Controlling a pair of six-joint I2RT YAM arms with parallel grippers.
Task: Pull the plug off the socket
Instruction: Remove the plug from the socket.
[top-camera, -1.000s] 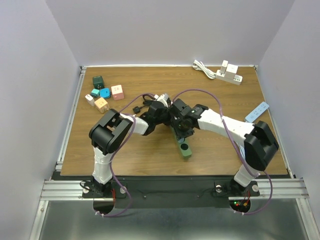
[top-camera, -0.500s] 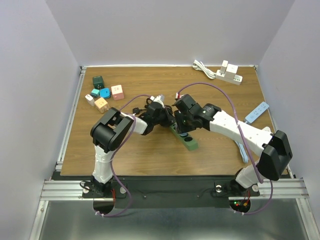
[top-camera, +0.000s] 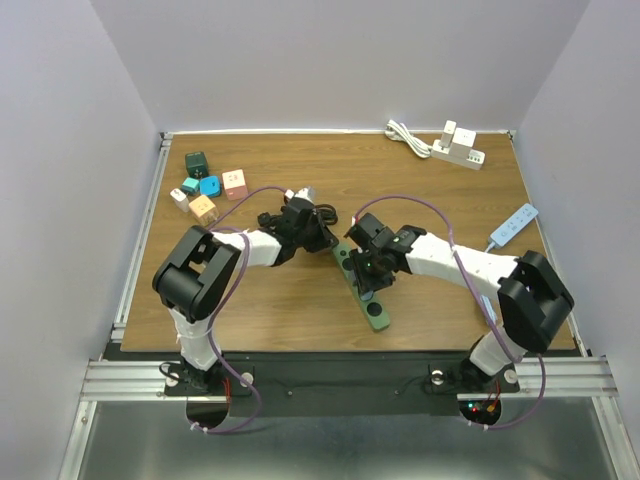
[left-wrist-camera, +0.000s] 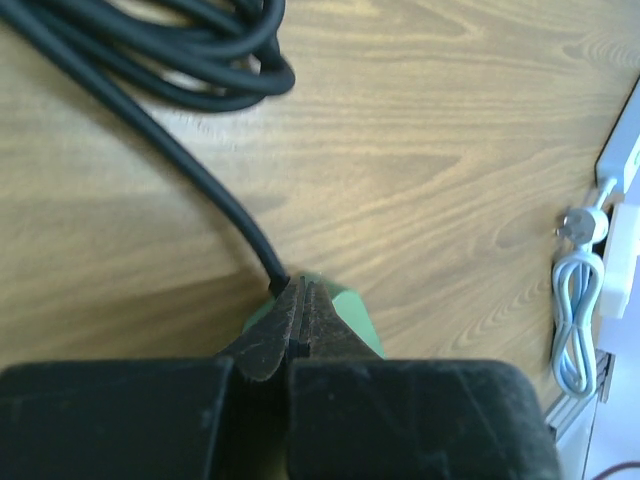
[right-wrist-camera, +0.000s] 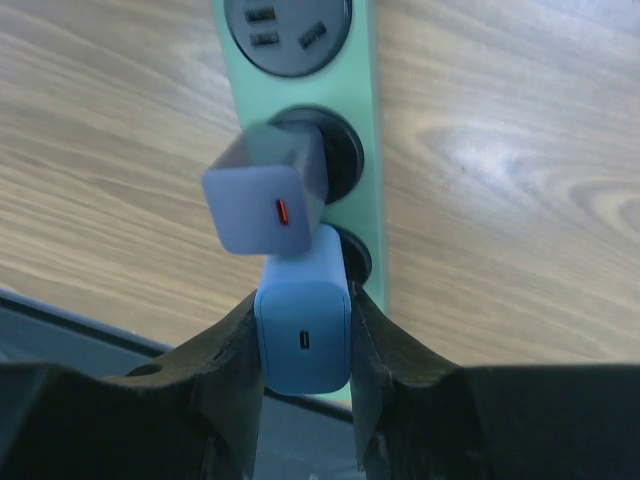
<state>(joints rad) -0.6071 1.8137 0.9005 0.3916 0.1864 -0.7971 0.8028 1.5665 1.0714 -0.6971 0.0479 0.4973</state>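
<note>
My right gripper (right-wrist-camera: 303, 308) is pinching the blue charger (right-wrist-camera: 303, 345) in the green power strip (right-wrist-camera: 371, 150). On my left gripper (left-wrist-camera: 302, 300) the fingers are pressed together.

White arms (top-camera: 452, 256); black joints (top-camera: 527, 290); purple cables (top-camera: 400, 198)

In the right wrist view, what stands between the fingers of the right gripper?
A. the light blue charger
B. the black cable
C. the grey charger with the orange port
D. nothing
A: the right gripper clamps the light blue charger from both sides; the grey charger sits free beside it.
</note>
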